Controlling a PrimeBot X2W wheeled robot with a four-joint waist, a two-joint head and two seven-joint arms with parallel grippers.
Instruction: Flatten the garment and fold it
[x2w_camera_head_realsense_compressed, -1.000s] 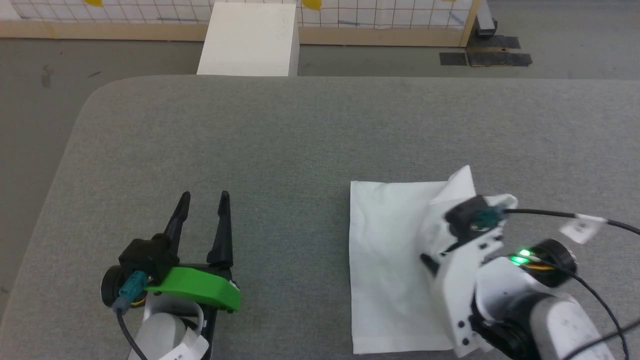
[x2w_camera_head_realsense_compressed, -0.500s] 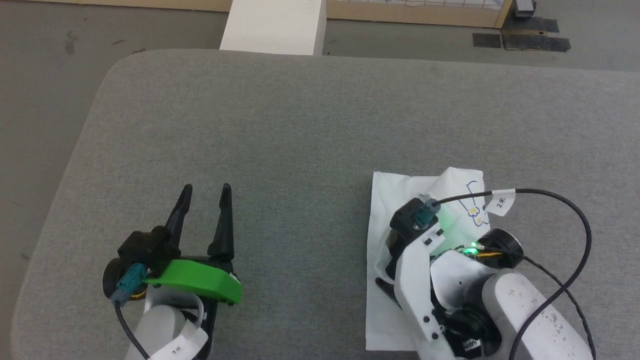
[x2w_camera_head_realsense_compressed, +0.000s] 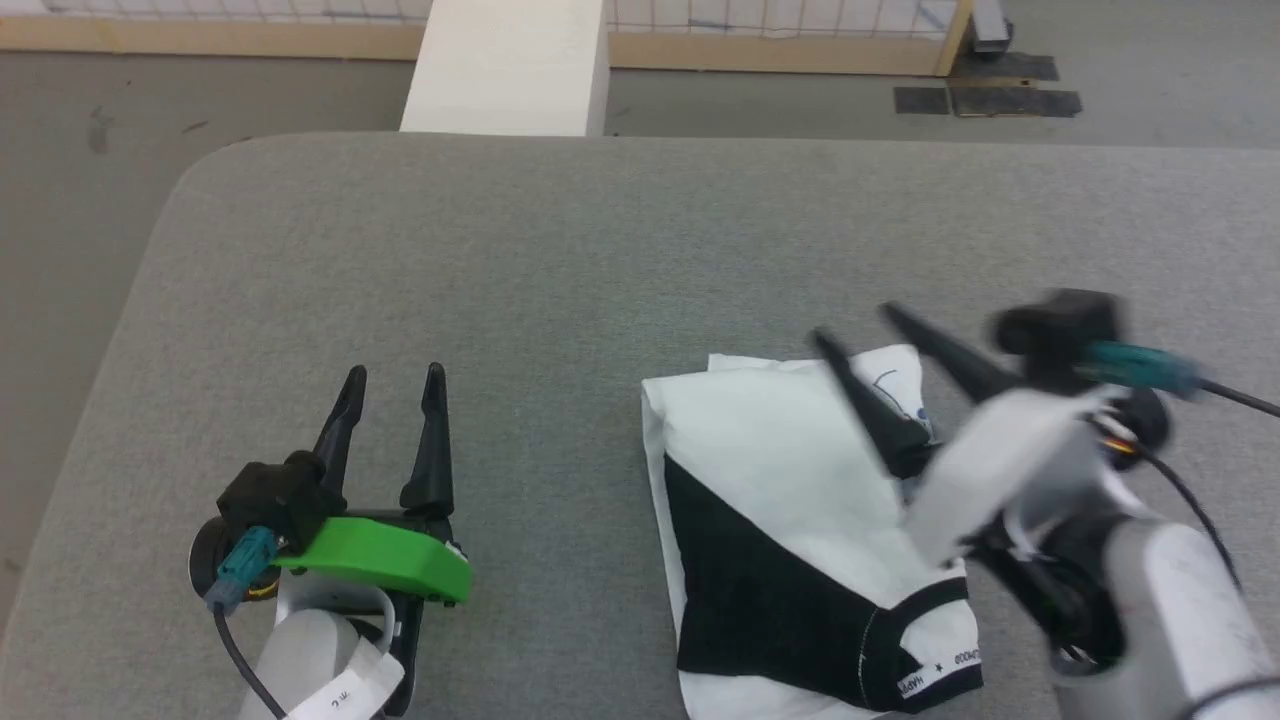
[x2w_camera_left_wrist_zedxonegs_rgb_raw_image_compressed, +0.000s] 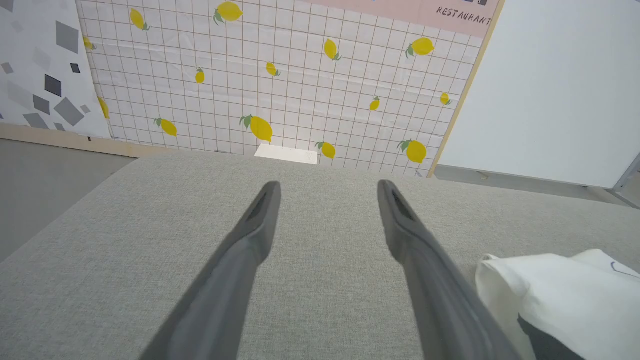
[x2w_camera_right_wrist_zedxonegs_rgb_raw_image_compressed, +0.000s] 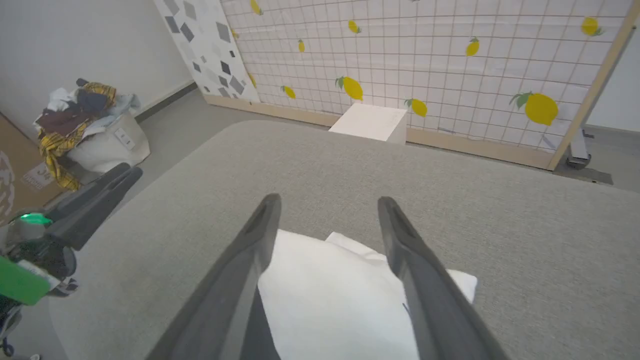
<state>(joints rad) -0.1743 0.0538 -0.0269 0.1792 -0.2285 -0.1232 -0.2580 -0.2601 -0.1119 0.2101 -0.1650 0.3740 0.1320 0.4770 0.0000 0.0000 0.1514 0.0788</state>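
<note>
The folded shirt (x2w_camera_head_realsense_compressed: 790, 520) lies by the near edge of the bench (x2w_camera_head_realsense_compressed: 560, 250), right of middle. Your right end effector (x2w_camera_head_realsense_compressed: 852, 322) hangs over it, released and empty; the left end effector (x2w_camera_head_realsense_compressed: 395, 370) is released too, well apart. Move the right one back toward the shirt's near right edge.

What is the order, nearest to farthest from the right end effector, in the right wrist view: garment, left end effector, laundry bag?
1. garment, just beneath it.
2. left end effector, far left.
3. laundry bag, floor beyond that.
</note>
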